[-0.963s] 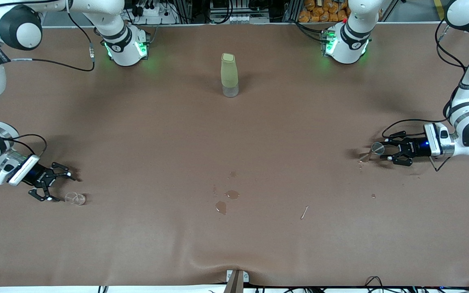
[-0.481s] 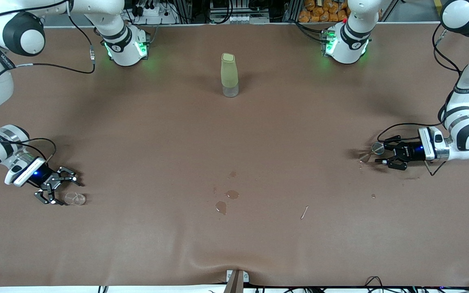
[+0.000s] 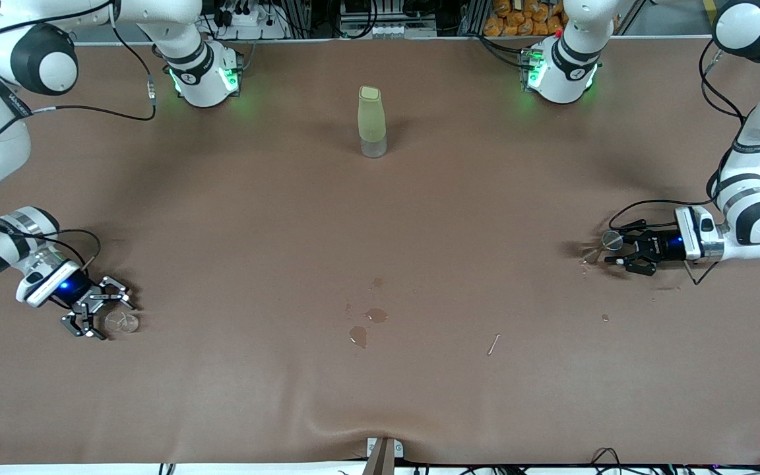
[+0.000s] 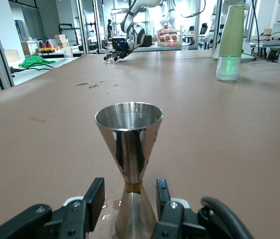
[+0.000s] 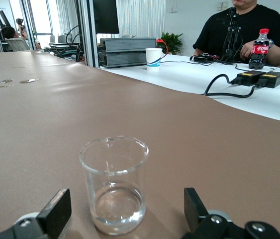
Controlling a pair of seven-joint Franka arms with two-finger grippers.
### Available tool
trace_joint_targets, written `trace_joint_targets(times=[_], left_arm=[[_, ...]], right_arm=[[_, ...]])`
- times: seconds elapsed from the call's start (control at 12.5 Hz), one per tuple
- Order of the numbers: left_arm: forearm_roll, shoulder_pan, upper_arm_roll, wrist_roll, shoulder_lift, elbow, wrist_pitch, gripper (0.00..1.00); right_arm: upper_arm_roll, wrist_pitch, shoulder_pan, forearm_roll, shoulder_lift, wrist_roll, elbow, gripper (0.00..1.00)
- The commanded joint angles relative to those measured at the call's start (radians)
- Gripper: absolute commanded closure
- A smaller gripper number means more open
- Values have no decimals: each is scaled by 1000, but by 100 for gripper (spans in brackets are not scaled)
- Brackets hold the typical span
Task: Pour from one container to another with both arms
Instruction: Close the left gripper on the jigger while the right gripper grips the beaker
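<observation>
I am pinching my left fingers [image 4: 100,201] around the steel double-cone jigger's [image 4: 129,164] waist; my right fingers [image 5: 57,209], spread wide, are flanking the small clear glass beaker [image 5: 114,184], needing centering.

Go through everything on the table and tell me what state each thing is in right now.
Metal jigger: upright, between the left gripper's fingers.
Left gripper: low at the jigger's waist, not visibly clamped.
Glass beaker: upright, a little clear liquid inside.
Right gripper: open around the beaker.
Green bottle: upright, capped.
Tablecloth: wet spots.
</observation>
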Motion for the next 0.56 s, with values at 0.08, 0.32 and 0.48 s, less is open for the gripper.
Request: trace_joint_targets(times=[0.08, 0.32, 0.48], left_arm=[[-33, -23, 3, 21, 10, 7, 1, 52], [-36, -26, 3, 21, 10, 5, 1, 54], [-36, -26, 3, 21, 11, 5, 1, 55]], right_arm=[[-3, -5, 31, 70, 23, -12, 18, 0], [-2, -4, 40, 76, 29, -10, 23, 0], [-3, -6, 49, 97, 32, -10, 22, 0]])
